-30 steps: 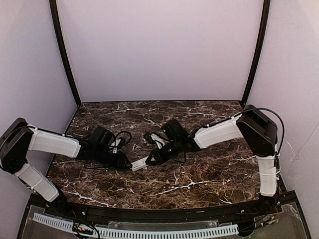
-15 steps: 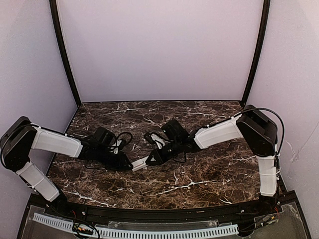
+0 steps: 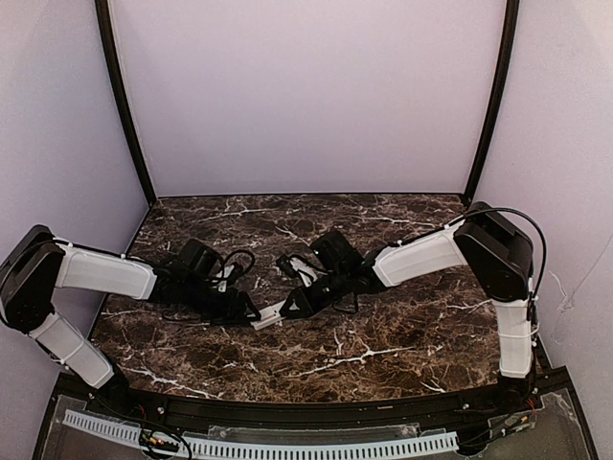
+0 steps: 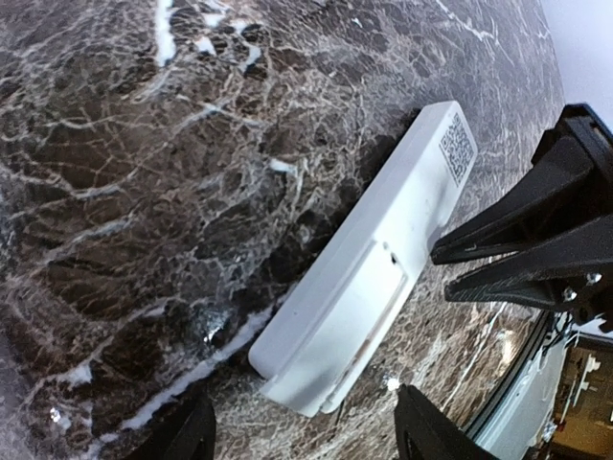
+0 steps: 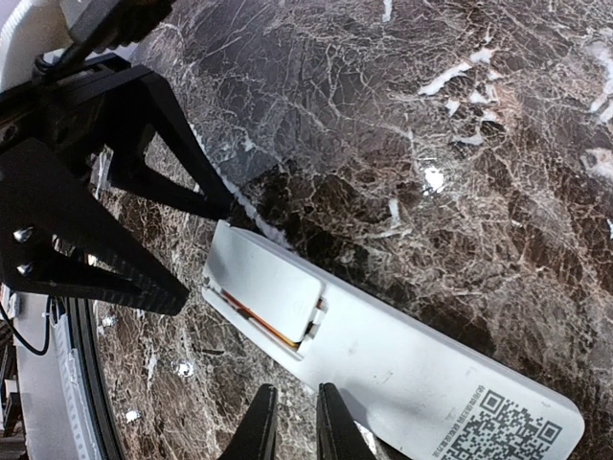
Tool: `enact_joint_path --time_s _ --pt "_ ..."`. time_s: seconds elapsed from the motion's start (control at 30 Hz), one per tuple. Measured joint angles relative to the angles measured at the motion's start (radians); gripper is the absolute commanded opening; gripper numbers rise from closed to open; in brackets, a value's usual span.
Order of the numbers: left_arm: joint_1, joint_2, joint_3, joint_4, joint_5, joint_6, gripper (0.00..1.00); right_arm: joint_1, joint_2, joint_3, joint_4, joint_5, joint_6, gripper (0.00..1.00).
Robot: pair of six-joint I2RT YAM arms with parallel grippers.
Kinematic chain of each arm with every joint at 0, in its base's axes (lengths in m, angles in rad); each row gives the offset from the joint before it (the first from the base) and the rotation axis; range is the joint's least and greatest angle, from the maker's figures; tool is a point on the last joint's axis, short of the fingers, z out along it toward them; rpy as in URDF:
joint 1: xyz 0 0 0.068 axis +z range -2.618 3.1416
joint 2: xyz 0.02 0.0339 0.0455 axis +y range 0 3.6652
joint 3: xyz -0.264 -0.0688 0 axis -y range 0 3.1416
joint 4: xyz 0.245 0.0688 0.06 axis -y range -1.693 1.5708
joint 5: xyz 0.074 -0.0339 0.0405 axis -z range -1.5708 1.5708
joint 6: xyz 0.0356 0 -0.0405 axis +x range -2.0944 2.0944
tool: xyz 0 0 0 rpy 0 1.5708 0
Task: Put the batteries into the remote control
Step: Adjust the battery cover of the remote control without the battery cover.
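The white remote control lies on the marble table between my two grippers, back side up, with a QR label at one end. Its battery cover sits over the slot, slightly ajar. A thin orange-red edge of a battery shows in the gap. My left gripper is open, its fingers on either side of the remote's cover end. My right gripper has its fingers nearly together, empty, just over the remote's long edge near the cover.
The dark marble table has walls on three sides. A black cable loops behind the left gripper. The right gripper's black fingers show in the left wrist view, close to the remote's label end.
My left gripper has opened wider and now straddles the remote's cover end. The right gripper and the remote have barely moved.
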Motion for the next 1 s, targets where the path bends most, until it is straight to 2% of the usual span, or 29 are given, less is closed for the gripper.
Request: enact_joint_path --time_s 0.07,0.13,0.4,0.53,0.77,1.0 --pt "0.004 -0.018 0.01 -0.026 -0.015 0.019 0.69 0.0 0.0 0.0 0.0 0.0 0.0 0.15" --pt "0.011 -0.032 0.029 -0.05 -0.031 0.042 0.65 0.0 0.0 0.0 0.0 0.0 0.0 0.15" --pt "0.014 -0.035 0.148 -0.135 -0.108 0.165 0.38 0.0 0.0 -0.004 0.006 0.0 0.0 0.14" --pt "0.014 -0.017 0.169 -0.145 -0.124 0.209 0.29 0.0 0.0 -0.006 0.009 0.0 0.001 0.14" --pt "0.014 0.024 0.188 -0.152 -0.144 0.27 0.23 0.0 0.0 -0.006 0.011 0.0 0.007 0.14" --pt "-0.005 0.067 0.207 -0.159 -0.17 0.31 0.2 0.0 0.0 -0.008 0.012 0.0 0.011 0.13"
